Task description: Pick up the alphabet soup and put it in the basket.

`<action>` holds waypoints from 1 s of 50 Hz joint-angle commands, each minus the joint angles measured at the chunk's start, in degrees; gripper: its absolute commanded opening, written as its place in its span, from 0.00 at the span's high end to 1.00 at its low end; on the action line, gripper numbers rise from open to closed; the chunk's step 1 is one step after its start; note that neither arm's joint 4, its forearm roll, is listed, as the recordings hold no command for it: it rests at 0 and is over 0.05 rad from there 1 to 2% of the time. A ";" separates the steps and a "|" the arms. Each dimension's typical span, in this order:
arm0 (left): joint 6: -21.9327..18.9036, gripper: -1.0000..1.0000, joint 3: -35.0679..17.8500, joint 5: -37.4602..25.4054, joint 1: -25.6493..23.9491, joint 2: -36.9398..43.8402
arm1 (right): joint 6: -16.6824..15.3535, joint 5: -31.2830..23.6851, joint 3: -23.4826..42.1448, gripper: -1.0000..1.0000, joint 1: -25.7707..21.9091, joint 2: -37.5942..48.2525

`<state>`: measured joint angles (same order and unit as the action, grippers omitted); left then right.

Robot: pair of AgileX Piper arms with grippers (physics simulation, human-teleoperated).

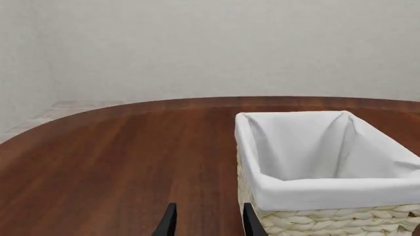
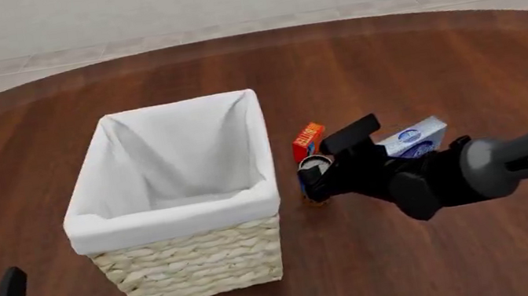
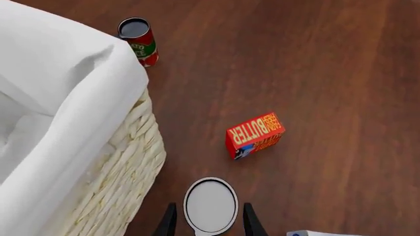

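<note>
Silver-grey lid of the alphabet soup (image 3: pixel 211 204) sits between my right gripper's (image 3: pixel 209 221) spread fingers, not clamped; fingers flank the can with slight gaps. Can stands upright on the wooden tabletop (image 2: pixel 423 75), just beside the basket (image 2: pixel 191 275) wall, toward the near edge. Butter box (image 3: pixel 255 135) lies beyond the can, apart. Tomato can (image 3: pixel 139 40) stands farther along the basket. Left gripper (image 1: pixel 207 222) hangs open, empty, near the basket's corner.

The small orange-red box (image 3: pixel 255 135) carries "BUTTER" in yellow capitals on its upper face. The right arm (image 2: pixel 521 163) bears "PiPER" in white along its grey link. The red-and-green can (image 3: pixel 139 41) shows partial white letters, not fully legible.
</note>
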<state>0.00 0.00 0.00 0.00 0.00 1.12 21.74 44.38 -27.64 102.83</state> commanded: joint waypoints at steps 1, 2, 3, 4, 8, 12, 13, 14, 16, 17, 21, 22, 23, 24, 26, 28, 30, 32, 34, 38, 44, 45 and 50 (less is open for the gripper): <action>0.00 0.00 0.00 0.00 0.00 0.00 | 0.19 -0.17 0.81 0.00 -0.35 1.20; 0.00 0.00 0.00 0.00 0.00 0.00 | 0.34 -0.04 0.79 0.00 -0.40 1.42; 0.00 0.00 0.00 0.00 0.00 0.00 | 0.44 -0.06 0.85 0.00 -0.40 1.59; 0.00 0.00 0.00 0.00 0.00 0.00 | 0.26 -0.01 0.97 0.00 -0.28 1.86; 0.00 0.00 0.00 0.00 0.00 0.00 | 0.41 -0.06 1.03 0.00 -0.24 2.06; 0.00 0.00 0.00 0.00 0.00 0.00 | 0.40 -0.45 1.50 0.00 -0.03 2.65; 0.00 0.00 0.00 0.00 0.00 0.00 | 0.39 -0.44 1.51 0.00 -0.03 2.67; 0.00 0.00 0.00 0.00 0.00 0.00 | 0.47 -0.51 1.61 0.00 0.01 2.79; 0.00 0.00 0.00 0.00 0.00 0.00 | 0.43 -0.57 1.69 0.00 0.09 2.98; 0.00 0.00 0.00 0.00 0.00 0.00 | 0.51 -0.62 1.72 0.00 0.10 3.09; 0.00 0.00 0.00 0.00 0.00 0.00 | 0.45 -0.77 1.96 0.00 0.38 3.69; 0.00 0.00 0.00 0.00 0.00 0.00 | 0.58 -0.78 1.97 0.00 0.33 3.80; 0.00 0.00 0.00 0.00 0.00 0.00 | 0.54 -0.82 2.02 0.00 0.37 3.92; 0.00 0.00 0.00 0.00 0.00 0.00 | 0.77 -0.94 2.05 0.00 0.12 4.19; 0.00 0.00 0.00 0.00 0.00 0.00 | 0.68 -0.88 2.04 0.00 0.16 4.23; 0.00 0.00 0.00 0.00 0.00 0.00 | 0.93 -0.79 2.01 0.00 0.06 4.63; 0.00 0.00 0.00 0.00 0.00 0.00 | 0.90 -0.68 1.95 0.00 0.06 4.96; 0.00 0.00 0.00 0.00 0.00 0.00 | 1.02 -0.64 1.93 0.00 0.02 5.10; 0.00 0.00 0.00 0.00 0.00 0.00 | 1.02 -0.73 2.02 0.00 0.10 5.23; 0.00 0.00 0.00 0.00 0.00 0.00 | 1.09 -0.63 1.88 0.00 0.08 5.28; 0.00 0.00 0.00 0.00 0.00 0.00 | 1.21 -0.24 1.49 0.00 -0.06 5.56; 0.00 0.00 0.00 0.00 0.00 0.00 | 1.24 -0.20 1.48 0.00 -0.15 5.64; 0.00 0.00 0.00 0.00 0.00 0.00 | 1.45 -0.15 1.41 0.00 -0.39 5.78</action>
<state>0.00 0.00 0.00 0.00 0.00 2.28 21.34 46.01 -27.73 108.13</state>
